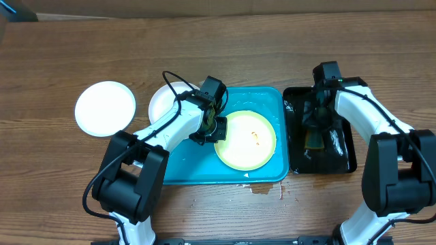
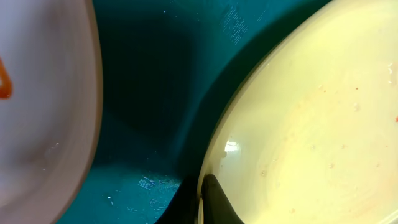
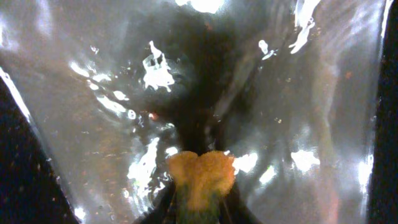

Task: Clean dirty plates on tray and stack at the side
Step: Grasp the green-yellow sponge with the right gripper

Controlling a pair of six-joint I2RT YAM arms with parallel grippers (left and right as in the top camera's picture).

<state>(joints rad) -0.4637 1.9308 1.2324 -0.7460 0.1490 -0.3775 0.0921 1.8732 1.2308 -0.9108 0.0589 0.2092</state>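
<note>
Pinching the left rim of the pale yellow-green plate (image 1: 248,144) with the left end effector (image 1: 216,128), closed narrow on that thin edge. Lying flat in the right half of the turquoise tray (image 1: 184,170), mid-table (image 1: 272,41), with a small reddish smear (image 1: 256,137) near the plate's centre. Gripping a yellow sponge (image 3: 200,180) in the right end effector (image 1: 315,131), low over the wet black tray (image 1: 344,160) just right of the turquoise one.

Further left, two more: a first white plate (image 1: 163,102) overlapping the turquoise tray's far left corner and marked with an orange smear (image 2: 4,84); a second white plate (image 1: 105,109) on bare table, apart from the tray.

Risk of slipping or tipping under a hard scrub, judging by how little rim is held. Risk of dripping while carrying the soaked sponge across; a wet patch (image 1: 262,188) showing by the tray's near edge. Risk also of nudging the first white plate with the left arm crossing just above it.

Hidden under that arm: much of the first white plate, so unclear whether inside the tray or propped on its rim. Washed out by glare: the second white plate's face, so no telling clean from dirty. Lost in reflections in the right wrist view: most of the fingers beside the sponge.
</note>
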